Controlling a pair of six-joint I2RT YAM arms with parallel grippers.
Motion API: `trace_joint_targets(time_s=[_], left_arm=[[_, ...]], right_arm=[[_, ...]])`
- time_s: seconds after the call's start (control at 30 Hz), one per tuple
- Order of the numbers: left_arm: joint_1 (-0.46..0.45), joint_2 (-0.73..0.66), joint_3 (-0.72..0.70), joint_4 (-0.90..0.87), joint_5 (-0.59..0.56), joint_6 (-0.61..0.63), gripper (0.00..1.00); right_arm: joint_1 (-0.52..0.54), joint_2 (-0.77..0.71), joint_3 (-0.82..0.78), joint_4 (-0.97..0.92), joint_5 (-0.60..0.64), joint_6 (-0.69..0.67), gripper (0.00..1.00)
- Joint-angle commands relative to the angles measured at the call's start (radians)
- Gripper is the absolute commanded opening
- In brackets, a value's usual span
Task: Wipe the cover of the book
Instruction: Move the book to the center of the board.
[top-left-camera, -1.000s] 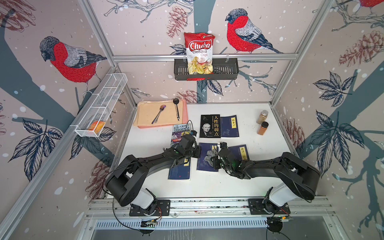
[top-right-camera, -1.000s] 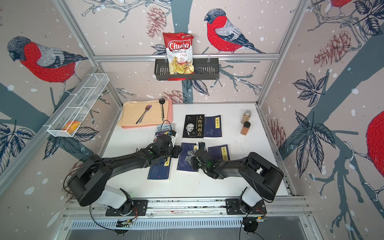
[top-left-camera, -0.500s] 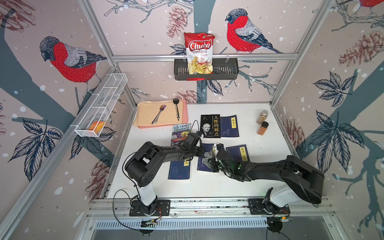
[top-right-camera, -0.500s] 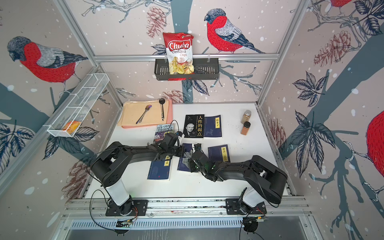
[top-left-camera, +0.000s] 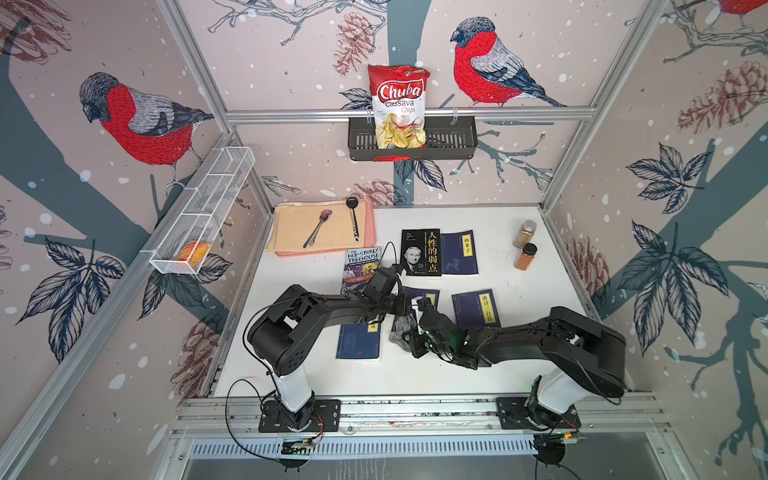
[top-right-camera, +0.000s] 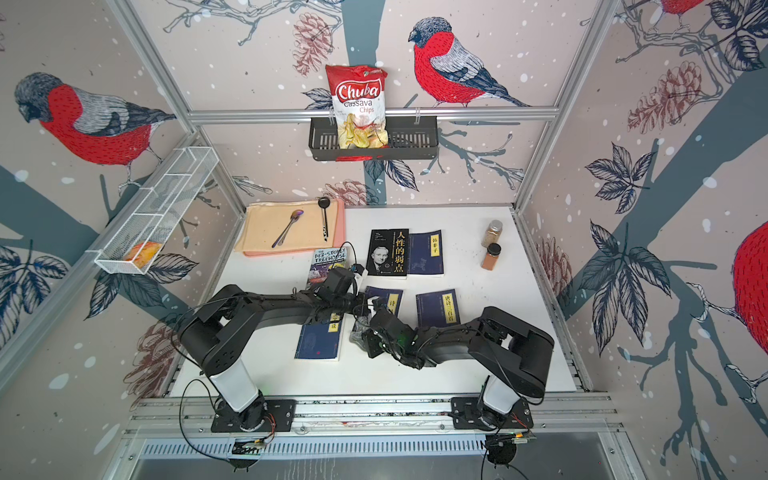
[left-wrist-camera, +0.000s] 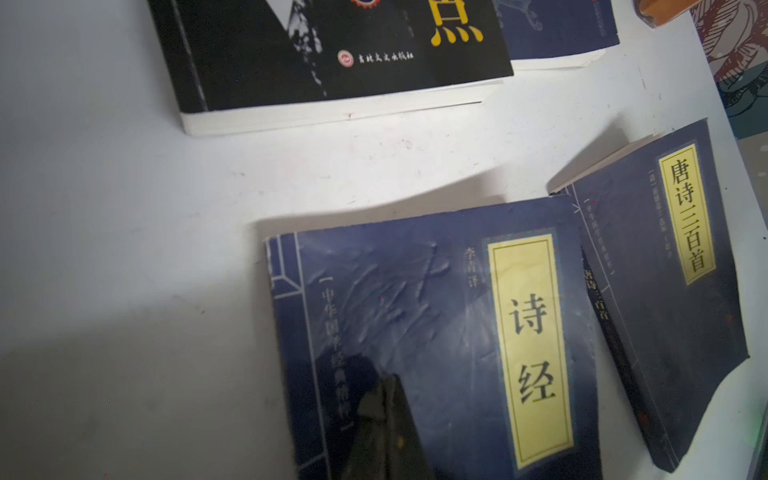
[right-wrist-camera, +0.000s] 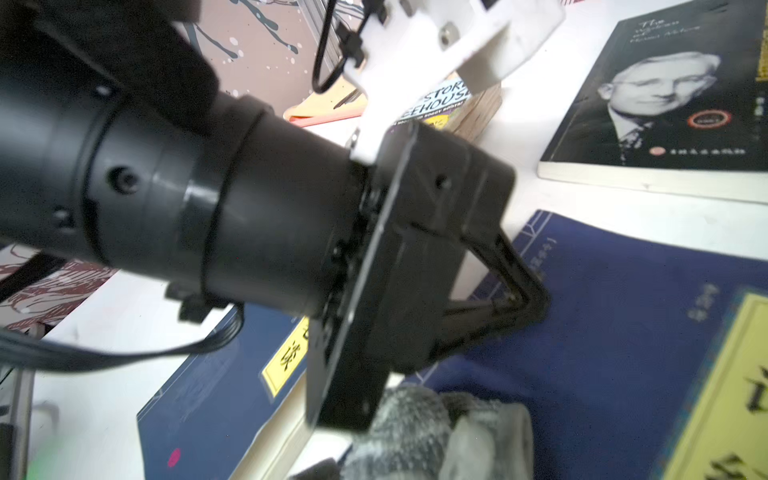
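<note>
We find the left hand (right-wrist-camera: 530, 304) fully closed, holding nothing, its tip pressed on the blue book (left-wrist-camera: 436, 332), which lies flat, cover up, at the middle of the bench (top-left-camera: 436, 378). A grey cloth (right-wrist-camera: 436, 432) rests bunched on the book's near end at the right hand (top-left-camera: 410, 338); its jaw opening we cannot tell.

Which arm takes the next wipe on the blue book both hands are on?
Right, likely. The right hand has the grey cloth on the blue book; the left hand is shut, pinning the cover, no cloth.
</note>
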Motion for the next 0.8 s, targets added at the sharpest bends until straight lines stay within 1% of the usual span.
trace_joint_targets(time_s=[0.0,0.03,0.1,0.17,0.3,0.33,0.37,0.43,0.47,0.5,0.57,0.67,0.77], left_arm=[[0.002,0.019,0.002,-0.06,0.001,0.009,0.05],[0.002,0.017,0.006,-0.061,-0.005,0.006,0.06],[-0.007,0.005,0.018,-0.067,-0.028,0.004,0.12],[-0.027,-0.013,0.036,-0.073,-0.04,0.008,0.15],[-0.078,-0.029,0.097,-0.109,-0.067,0.02,0.21],[-0.091,-0.029,0.114,-0.118,-0.073,0.022,0.24],[-0.108,-0.031,0.128,-0.121,-0.076,0.024,0.25],[-0.137,-0.03,0.149,-0.116,-0.069,0.018,0.27],[-0.15,-0.028,0.156,-0.105,-0.062,0.012,0.28],[-0.162,-0.028,0.159,-0.093,-0.055,0.007,0.29],[-0.185,-0.022,0.165,-0.062,-0.038,-0.007,0.31],[-0.213,0.0,0.175,-0.034,-0.025,-0.02,0.33],[-0.239,0.035,0.186,-0.01,-0.01,-0.032,0.34]], right_arm=[[-0.011,-0.089,-0.028,-0.102,0.014,0.016,0.15],[-0.025,-0.132,-0.035,-0.136,0.04,0.012,0.15],[-0.075,-0.215,-0.055,-0.193,0.079,0.008,0.14],[-0.16,-0.313,-0.08,-0.248,0.102,0.005,0.13],[-0.306,-0.558,-0.11,-0.372,0.165,-0.011,0.12],[-0.338,-0.619,-0.114,-0.411,0.201,-0.011,0.12],[-0.363,-0.674,-0.121,-0.457,0.264,-0.006,0.12],[-0.415,-0.756,-0.124,-0.564,0.361,0.006,0.12],[-0.438,-0.791,-0.133,-0.595,0.406,0.042,0.1],[-0.446,-0.811,-0.148,-0.582,0.402,0.046,0.1],[-0.48,-0.813,-0.166,-0.548,0.326,0.052,0.14],[-0.568,-0.754,-0.204,-0.498,0.275,0.061,0.14],[-0.666,-0.688,-0.242,-0.437,0.184,0.052,0.11]])
